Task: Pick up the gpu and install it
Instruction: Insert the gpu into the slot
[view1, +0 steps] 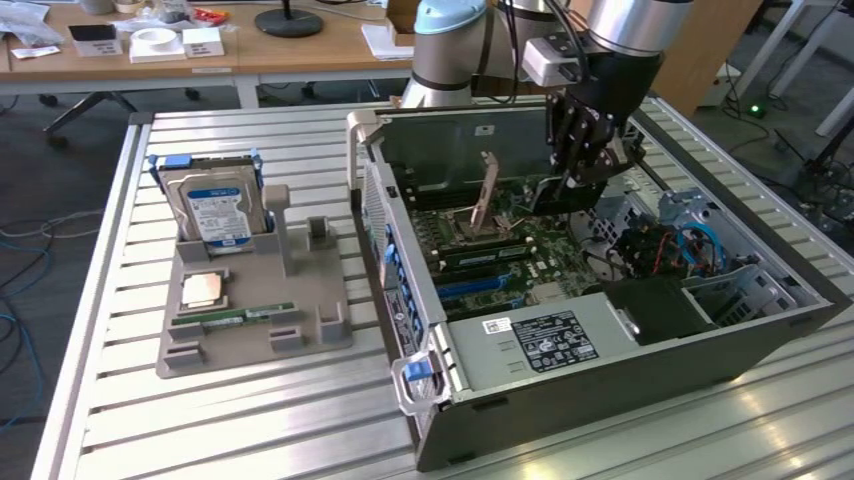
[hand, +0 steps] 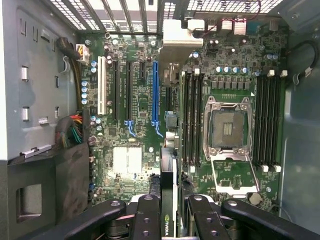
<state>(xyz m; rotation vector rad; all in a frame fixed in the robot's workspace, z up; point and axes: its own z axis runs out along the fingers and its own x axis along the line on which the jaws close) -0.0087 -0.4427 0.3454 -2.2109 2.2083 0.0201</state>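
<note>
- Nearest, a silver-grey power supply (view1: 567, 340) with a large black label fills the near corner of the open grey metal computer case (view1: 747, 330).
- At the exterior view's left, well apart from the case, a grey plastic holder (view1: 254, 345) carries an upright blue-labelled silver hard drive (view1: 218, 212) and a narrow green memory stick (view1: 234, 315).
- Farther in, the green motherboard (hand: 145, 145) lies flat in the case, its long blue expansion slot (hand: 155, 90) bare.
- Above it, the black-fingered gripper (view1: 577, 172) is clamped on the gpu (hand: 168, 180), a thin flat black card held on edge. It hangs over the board just beside that slot and looks clear of it.
- Judging by its build, the card is light and stiff but fragile. It is best pinched on its flat faces near the upper edge, away from the contact edge.
- Farthest, a cluttered wooden desk (view1: 320, 50) stands behind the table.
</note>
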